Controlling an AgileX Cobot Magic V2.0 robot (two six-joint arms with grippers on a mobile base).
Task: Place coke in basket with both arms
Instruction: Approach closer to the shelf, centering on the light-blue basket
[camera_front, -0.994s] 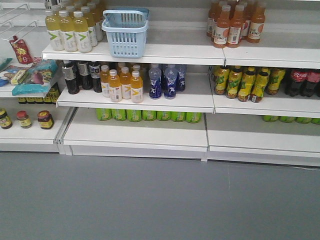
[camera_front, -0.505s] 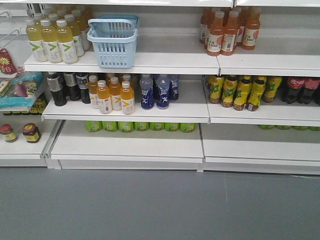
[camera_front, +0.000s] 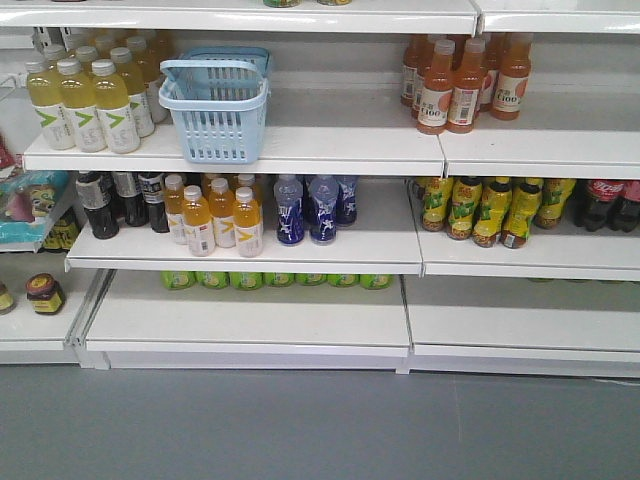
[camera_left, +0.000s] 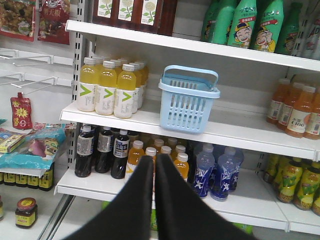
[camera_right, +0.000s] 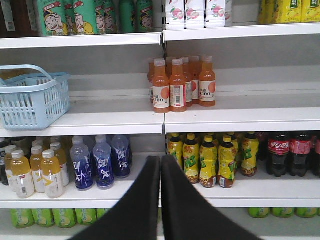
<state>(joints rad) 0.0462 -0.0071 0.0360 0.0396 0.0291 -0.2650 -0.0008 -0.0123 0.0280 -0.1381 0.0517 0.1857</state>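
Observation:
The light blue basket (camera_front: 215, 105) stands upright on the upper shelf (camera_front: 330, 150), next to pale yellow bottles. It also shows in the left wrist view as the basket (camera_left: 189, 100), up and to the right of my left gripper (camera_left: 154, 157), and at the left edge of the right wrist view as the basket (camera_right: 30, 102). My left gripper is shut and holds nothing. So is my right gripper (camera_right: 160, 159), which hangs in front of the middle shelf. The coke is at the right end of the middle shelf. Neither arm shows in the front view.
Pale yellow bottles (camera_front: 90, 100) stand left of the basket, orange bottles (camera_front: 465, 80) to its right. The middle shelf holds dark bottles, orange and blue bottles (camera_front: 300, 210), yellow bottles (camera_front: 480, 210) and dark cola bottles with red labels (camera_front: 605, 200). Grey floor (camera_front: 320, 430) lies below.
The whole shelf scene has slid down and left in the front view, and a higher shelf edge has come into view at the top. Nothing on the shelves has moved.

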